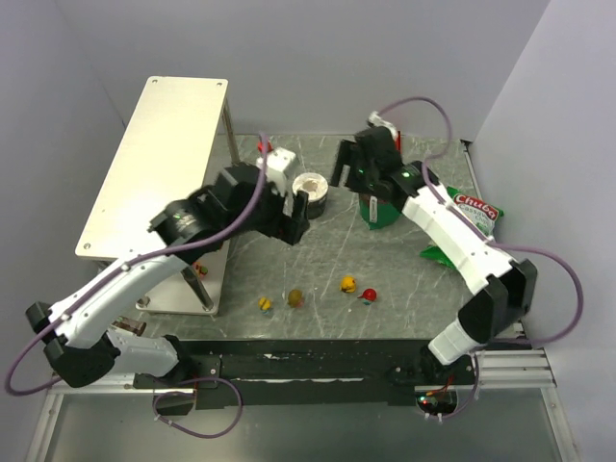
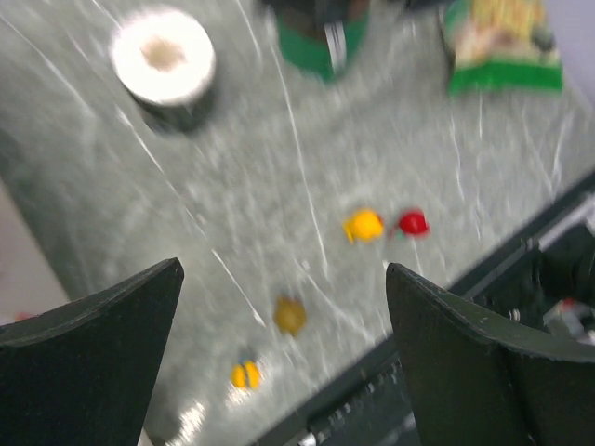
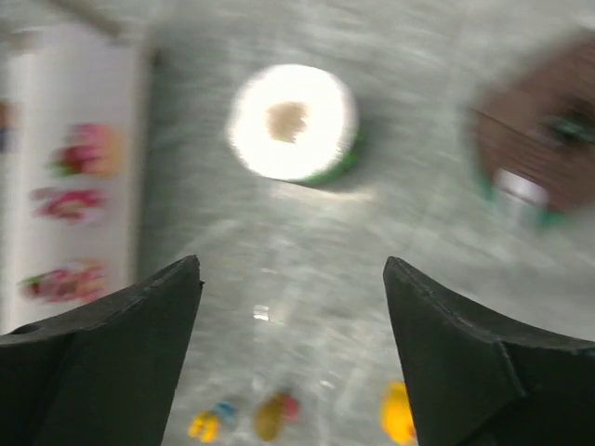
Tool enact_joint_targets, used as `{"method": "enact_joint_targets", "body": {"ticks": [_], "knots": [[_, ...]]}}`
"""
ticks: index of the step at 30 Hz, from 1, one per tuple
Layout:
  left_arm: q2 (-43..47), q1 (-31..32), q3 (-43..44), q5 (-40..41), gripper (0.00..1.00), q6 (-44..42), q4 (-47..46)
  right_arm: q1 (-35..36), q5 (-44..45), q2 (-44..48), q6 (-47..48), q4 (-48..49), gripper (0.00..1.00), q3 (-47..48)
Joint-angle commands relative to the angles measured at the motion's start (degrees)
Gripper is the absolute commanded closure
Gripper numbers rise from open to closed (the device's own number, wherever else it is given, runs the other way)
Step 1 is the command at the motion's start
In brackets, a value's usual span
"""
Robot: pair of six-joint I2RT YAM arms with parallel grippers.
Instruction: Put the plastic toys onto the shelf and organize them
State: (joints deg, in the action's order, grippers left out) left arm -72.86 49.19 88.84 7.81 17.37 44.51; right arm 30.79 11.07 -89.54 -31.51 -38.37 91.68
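**Fig. — Both grippers open above the veined table**

The shelf [image 1: 154,159] — a flat, pale metal rectangle with corner screws, carried on thin legs — was seen at the left of the grey, marble-veined table [image 1: 414,274]. Four plastic toys [image 1: 295,297] were scattered on the table near its front edge, well apart from the shelf top: a yellow-and-blue toy [image 1: 264,304], an olive-brown toy beside it, a rounded yellow toy [image 1: 348,284] and a glossy red toy [image 1: 367,294], the last two just beside each other. Three pink-red blurs [image 3: 74,200] were recorded on a white flat panel at the left of the right wrist view; their shapes could not be resolved.

The left gripper [image 2: 284,279] was shown with its matte black, wedge-shaped fingers spread wide and nothing held between them. The right gripper [image 3: 290,269] was likewise spread and held nothing — a round white cup [image 3: 293,121] was framed beyond it. A green cup [image 1: 378,210] and a crinkled green chip bag [image 1: 467,217] were seen at the right.
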Motion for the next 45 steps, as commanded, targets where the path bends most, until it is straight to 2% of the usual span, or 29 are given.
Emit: {"method": "enact_joint_targets", "body": {"ticks": [1,6,10,15,18,23,36,45], "knots": [[-1.93,3.1,-3.66,-1.05,0.04,6.27,2.24,-4.41,5.45,8.14,-1.8,-5.58,0.07,-5.97],[-5.89,7.66,-10.5,2.64,0.01,9.96,3.92,-6.52,4.05,13.07,-1.72,-4.35,0.05,-11.26],[-5.98,10.49,-17.46,3.52,0.02,10.58,-0.29,-7.23,2.03,12.37,-0.93,-3.73,0.05,-11.96],[-6.85,10.93,-23.08,2.65,0.01,11.11,-3.81,-7.67,-0.17,10.26,-0.22,-3.38,0.05,-11.79],[-8.08,11.02,-26.33,3.52,0.01,9.54,-8.99,-7.85,-1.22,9.65,-0.13,-3.11,0.05,-12.14],[-13.26,11.1,-27.31,3.7,0.02,8.21,-14.7,-8.55,-2.1,9.2,0.04,-2.5,0.05,-13.37],[-18.19,11.1,-29.6,5.9,0.24,11.11,-16.39,-10.3,-4.92,9.64,0.22,-1.71,0.06,-15.39],[-18.9,11.19,-31.53,6.51,0.27,13.04,-16.56,-11.36,-6.24,9.82,-0.05,-0.83,0.07,-16.27]]}}
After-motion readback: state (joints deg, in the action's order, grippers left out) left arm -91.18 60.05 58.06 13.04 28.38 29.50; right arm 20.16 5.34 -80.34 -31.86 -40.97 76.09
